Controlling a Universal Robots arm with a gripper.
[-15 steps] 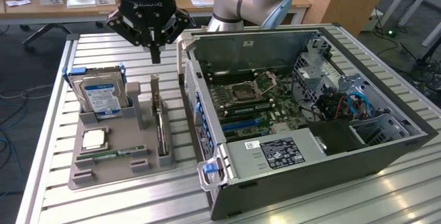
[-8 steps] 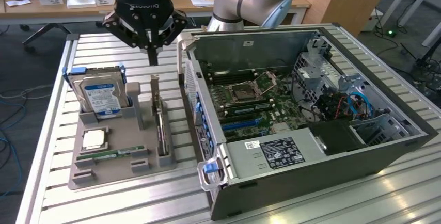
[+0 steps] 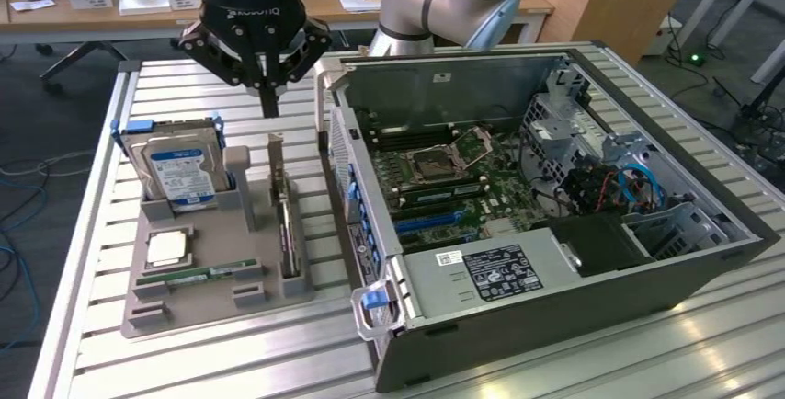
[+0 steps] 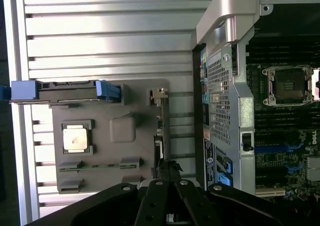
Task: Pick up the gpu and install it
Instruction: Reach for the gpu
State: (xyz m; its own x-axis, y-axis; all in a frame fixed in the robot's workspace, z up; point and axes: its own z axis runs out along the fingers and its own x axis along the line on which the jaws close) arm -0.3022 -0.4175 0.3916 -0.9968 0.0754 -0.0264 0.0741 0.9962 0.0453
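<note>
In the exterior view, a slatted aluminium table (image 3: 221, 362) carries a grey moulded plastic parts tray (image 3: 197, 305). On the tray are a silver hard drive with a blue label (image 3: 179, 175), standing upright, a square silver processor chip (image 3: 165, 247) and a narrow green memory stick (image 3: 184, 277). An open black computer case (image 3: 552, 279) lies just beside the tray on the exterior view's right, its motherboard exposed. The black claw (image 3: 267, 97) hangs fingers-down, clenched on nothing. The gpu (image 3: 286, 233) stands on edge in the tray's slot nearest the case, below the claw and apart from it.

In the wrist view, the gpu (image 4: 159, 128) appears edge-on between tray (image 4: 137, 151) and case (image 4: 225, 86). The claw's (image 4: 167, 175) joined tips sit over one end of it.
</note>
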